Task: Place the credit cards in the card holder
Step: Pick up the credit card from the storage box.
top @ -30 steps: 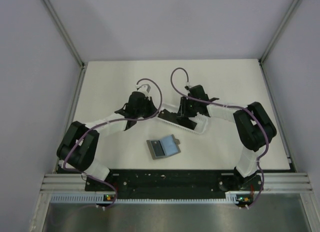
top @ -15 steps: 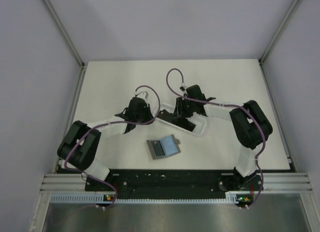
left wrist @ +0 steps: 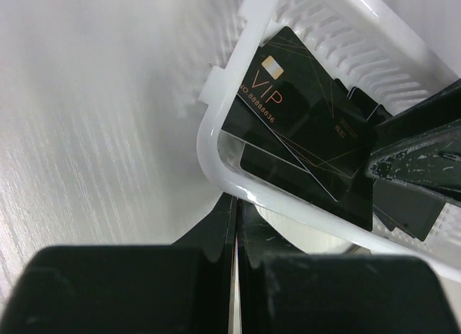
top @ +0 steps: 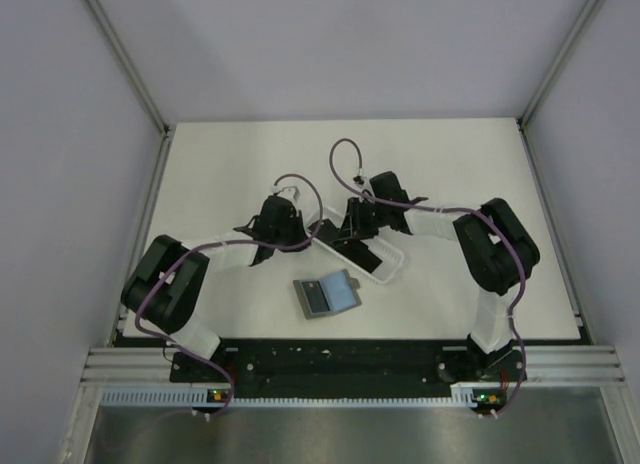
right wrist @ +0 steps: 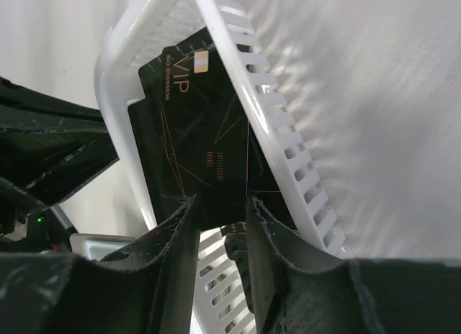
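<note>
Several black credit cards (left wrist: 302, 118) lie stacked in a white slotted tray (left wrist: 216, 161); they also show in the right wrist view (right wrist: 194, 132). The grey card holder (top: 328, 295) lies open on the table, near of the tray (top: 385, 269), pale blue inside. My left gripper (left wrist: 236, 201) is shut and empty, its tips against the outside of the tray's rounded end; in the top view it (top: 308, 234) sits at the tray's left end. My right gripper (right wrist: 222, 203) is open inside the tray, its fingertips at the top card's near edge; the top view (top: 352, 232) shows it over the tray.
The tray's slotted wall (right wrist: 288, 154) runs just right of my right fingers. The two grippers are close together over the tray; my right gripper shows dark at the right of the left wrist view (left wrist: 418, 165). Grey walls enclose the white table.
My right gripper has moved left along the tray. The tray's right end has swung nearer. My left gripper has moved down, staying at the tray's end.
</note>
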`<state>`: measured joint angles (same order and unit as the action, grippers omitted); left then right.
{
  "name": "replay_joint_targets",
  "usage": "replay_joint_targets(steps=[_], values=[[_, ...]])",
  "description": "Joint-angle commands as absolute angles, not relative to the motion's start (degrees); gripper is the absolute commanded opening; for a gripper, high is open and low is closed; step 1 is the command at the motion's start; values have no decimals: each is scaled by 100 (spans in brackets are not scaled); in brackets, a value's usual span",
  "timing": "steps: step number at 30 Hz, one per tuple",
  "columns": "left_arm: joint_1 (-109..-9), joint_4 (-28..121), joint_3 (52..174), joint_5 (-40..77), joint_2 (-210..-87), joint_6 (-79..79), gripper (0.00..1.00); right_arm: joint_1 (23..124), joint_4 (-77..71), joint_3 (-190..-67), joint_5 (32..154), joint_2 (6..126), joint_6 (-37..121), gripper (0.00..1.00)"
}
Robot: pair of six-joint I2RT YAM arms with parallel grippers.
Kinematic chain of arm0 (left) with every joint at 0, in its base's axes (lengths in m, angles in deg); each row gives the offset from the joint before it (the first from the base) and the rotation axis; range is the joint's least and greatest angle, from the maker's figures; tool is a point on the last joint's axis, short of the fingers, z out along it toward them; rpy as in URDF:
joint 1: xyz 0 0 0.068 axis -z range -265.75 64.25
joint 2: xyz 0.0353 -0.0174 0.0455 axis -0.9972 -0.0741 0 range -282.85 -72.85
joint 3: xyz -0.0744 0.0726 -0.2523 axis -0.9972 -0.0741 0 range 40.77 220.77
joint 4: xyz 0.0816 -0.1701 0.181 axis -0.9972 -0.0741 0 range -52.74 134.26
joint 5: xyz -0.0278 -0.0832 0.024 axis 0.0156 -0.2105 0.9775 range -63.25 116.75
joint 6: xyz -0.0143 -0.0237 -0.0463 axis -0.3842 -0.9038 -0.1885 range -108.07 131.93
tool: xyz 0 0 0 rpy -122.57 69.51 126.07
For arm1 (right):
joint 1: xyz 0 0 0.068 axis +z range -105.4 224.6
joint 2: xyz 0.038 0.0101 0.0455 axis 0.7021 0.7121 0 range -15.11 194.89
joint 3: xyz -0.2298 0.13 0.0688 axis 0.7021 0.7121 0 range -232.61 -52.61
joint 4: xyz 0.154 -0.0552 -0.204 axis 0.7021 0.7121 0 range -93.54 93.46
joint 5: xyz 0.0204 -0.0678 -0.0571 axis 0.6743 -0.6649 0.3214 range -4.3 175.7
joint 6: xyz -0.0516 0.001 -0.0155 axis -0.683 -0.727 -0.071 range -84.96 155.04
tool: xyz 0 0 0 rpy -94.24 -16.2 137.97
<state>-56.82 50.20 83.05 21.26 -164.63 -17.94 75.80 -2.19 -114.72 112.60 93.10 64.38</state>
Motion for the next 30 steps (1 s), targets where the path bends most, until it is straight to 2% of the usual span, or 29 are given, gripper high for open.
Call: replay_joint_targets(steps=[1,10,20,30], values=[[-5692,5252,8541,2034,-16504,-1743,0,7685,-758,-11387,11751,9239,6668,31],[-5683,5261,8586,2016,-16574,-1743,0,7685,-899,-11352,11884,9274,6774,30],[-5683,5279,8550,2007,-16574,-1760,0,7685,-881,-11369,11506,9370,7002,23],[-5683,5296,8524,1999,-16574,-1769,0,7685,-1469,-11317,11558,9572,7625,32]])
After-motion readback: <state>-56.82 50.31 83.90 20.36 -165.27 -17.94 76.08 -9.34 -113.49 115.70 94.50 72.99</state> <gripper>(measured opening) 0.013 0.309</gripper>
